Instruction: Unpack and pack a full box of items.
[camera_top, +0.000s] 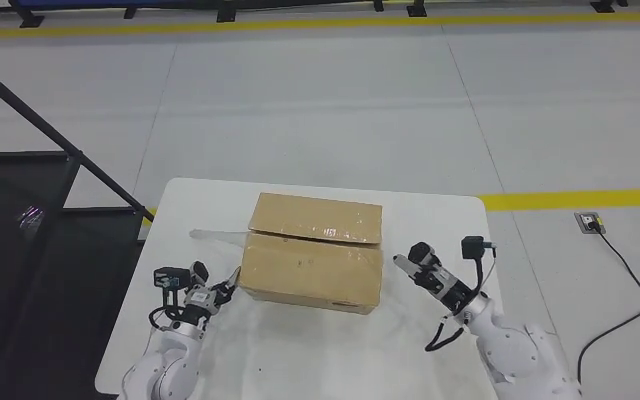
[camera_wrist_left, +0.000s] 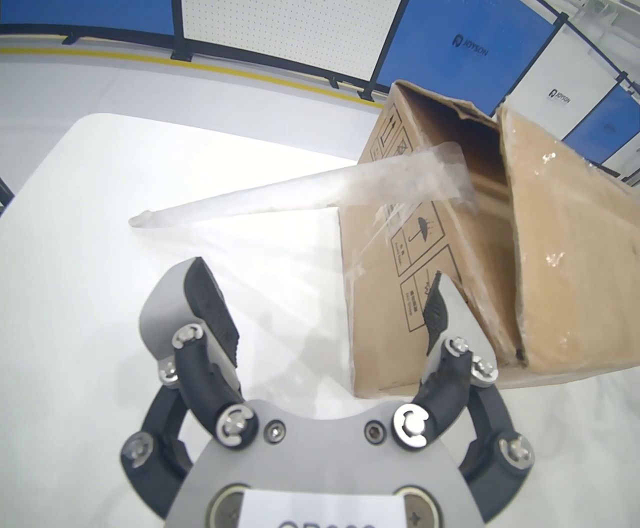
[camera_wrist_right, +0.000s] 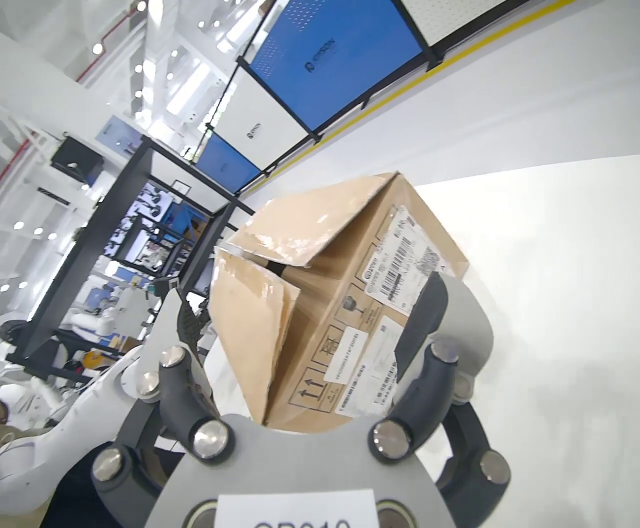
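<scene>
Top view first: the cardboard box (camera_top: 313, 252) sits in the middle of the white counter (camera_top: 300, 350), long side toward the robot. It's plain brown, and its two top flaps meet along a seam running left to right, with glossy tape glinting on them. A strip of clear tape (camera_top: 215, 234) sticks out from the box's left end over the counter. The left gripper (camera_top: 230, 280) hovers just beside the near-left corner of the box and the right gripper (camera_top: 405, 262) just beside its right end. Neither is touching it.

On to the left wrist view: the left gripper (camera_wrist_left: 318, 272) has its jaws spread wide and nothing between them but bare counter (camera_wrist_left: 75, 250). The box (camera_wrist_left: 550, 225) stands right ahead, one jaw tip just in front of its end face. That face carries printed handling symbols. The top flaps have sprung up a little, with ragged edges and a dark gap between them. The tape strip (camera_wrist_left: 300, 197) peels away from that end, broad at the box and twisting down to a thin point over the counter.

Now the right wrist view: the right gripper (camera_wrist_right: 307, 295) is open wide too and grips nothing. The box (camera_wrist_right: 350, 280) shows beyond its jaws, end-on, flaps lifted and shiny with tape. White barcode labels (camera_wrist_right: 400, 270) and printed symbols cover this end, with counter (camera_wrist_right: 550, 250) beyond.
</scene>
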